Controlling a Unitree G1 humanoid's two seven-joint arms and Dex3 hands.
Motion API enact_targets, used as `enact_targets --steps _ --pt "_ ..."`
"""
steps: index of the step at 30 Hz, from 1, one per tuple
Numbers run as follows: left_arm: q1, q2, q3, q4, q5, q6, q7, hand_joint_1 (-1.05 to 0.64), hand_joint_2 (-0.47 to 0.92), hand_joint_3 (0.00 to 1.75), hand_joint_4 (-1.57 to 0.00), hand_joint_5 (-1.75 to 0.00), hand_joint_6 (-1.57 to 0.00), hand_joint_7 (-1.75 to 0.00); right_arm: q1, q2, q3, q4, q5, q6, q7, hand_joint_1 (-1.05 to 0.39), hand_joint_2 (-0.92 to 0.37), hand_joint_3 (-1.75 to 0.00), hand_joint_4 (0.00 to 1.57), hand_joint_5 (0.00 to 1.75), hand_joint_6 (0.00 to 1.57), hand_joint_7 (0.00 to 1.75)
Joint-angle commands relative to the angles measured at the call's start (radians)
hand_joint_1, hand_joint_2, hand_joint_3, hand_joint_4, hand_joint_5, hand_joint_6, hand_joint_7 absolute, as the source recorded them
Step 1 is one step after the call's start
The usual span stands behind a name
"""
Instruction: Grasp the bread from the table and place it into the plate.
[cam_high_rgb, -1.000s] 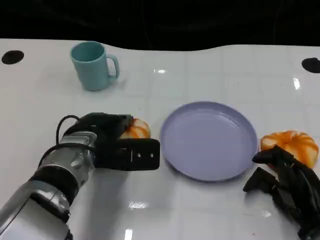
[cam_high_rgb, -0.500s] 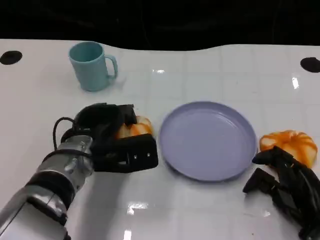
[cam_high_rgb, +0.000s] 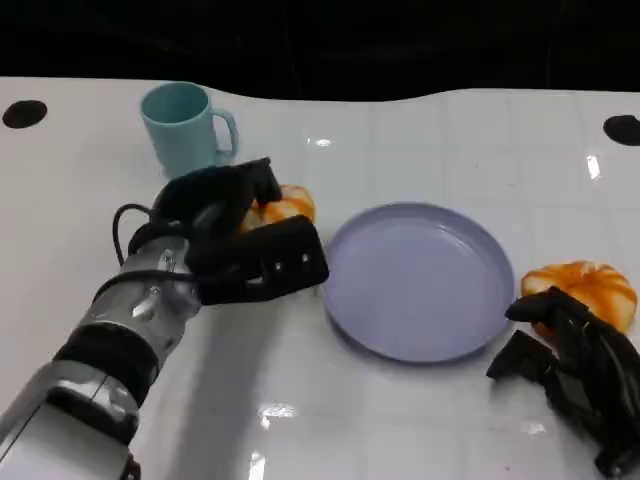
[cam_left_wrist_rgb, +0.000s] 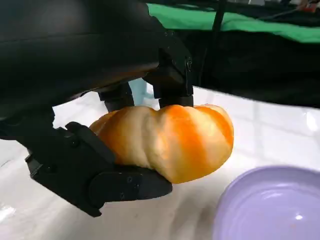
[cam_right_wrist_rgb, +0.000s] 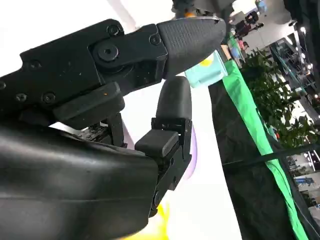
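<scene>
In the head view my left hand (cam_high_rgb: 240, 245) sits left of centre, black fingers wrapped around an orange-and-cream swirled bread roll (cam_high_rgb: 283, 207) that peeks out at the hand's upper right edge, just left of the lavender plate (cam_high_rgb: 418, 280). The roll looks raised off the white table (cam_high_rgb: 420, 150), though I cannot be sure from this angle. In the left wrist view the bread roll (cam_left_wrist_rgb: 167, 140) sits in the middle of the frame, clamped between fingers (cam_left_wrist_rgb: 172, 80) pressing on its top and a thick lower finger cradling it underneath; the rim of the plate (cam_left_wrist_rgb: 235, 200) curves in at the lower right. I judge the roll light and soft: its ridged, glossy crust would likely dent under a hard squeeze, so a gentle hold across its broad middle, top and underside, seems the right place, and the smooth glaze may let it slide if my fingers loosen. At the lower right of the head view my right hand (cam_high_rgb: 575, 370) hovers just above the table, fingers loosely curled and holding nothing, just beside a second swirled bun (cam_high_rgb: 585, 290) at the right edge. A teal mug (cam_high_rgb: 185, 130) stands at the upper left.
</scene>
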Motion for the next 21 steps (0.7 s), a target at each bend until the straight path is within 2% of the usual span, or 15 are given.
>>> enact_targets --steps 1,12,20,21 --pt "0.0 -0.006 0.006 -0.1 -0.009 0.003 -0.016 -0.19 0.6 1.05 -0.86 -1.75 -0.62 -1.75 0.017 -0.012 0.001 0.006 -0.007 0.012 -0.011 -0.54 -0.92 -0.17 0.65 1.57 0.63 1.2" --pt "-0.007 -0.059 -0.018 -0.119 -0.008 -0.122 -0.017 -0.12 0.53 1.05 -0.86 -1.75 -0.65 -1.75 0.016 -0.013 -0.003 0.012 0.004 0.011 0.013 -0.54 -0.92 -0.18 0.63 1.57 0.62 1.21" --pt "-0.029 -0.104 -0.053 -0.066 0.008 -0.195 -0.033 -0.16 0.47 1.1 -0.9 -1.75 -0.7 -1.75 0.014 -0.014 -0.005 0.016 0.004 0.01 0.033 -0.53 -0.92 -0.22 0.61 1.59 0.59 1.26" --pt "-0.034 -0.112 -0.056 -0.054 0.007 -0.201 -0.041 -0.18 0.5 1.12 -0.9 -1.75 -0.7 -1.75 0.015 -0.014 -0.004 0.014 0.002 0.009 0.03 -0.53 -0.92 -0.22 0.61 1.59 0.59 1.26"
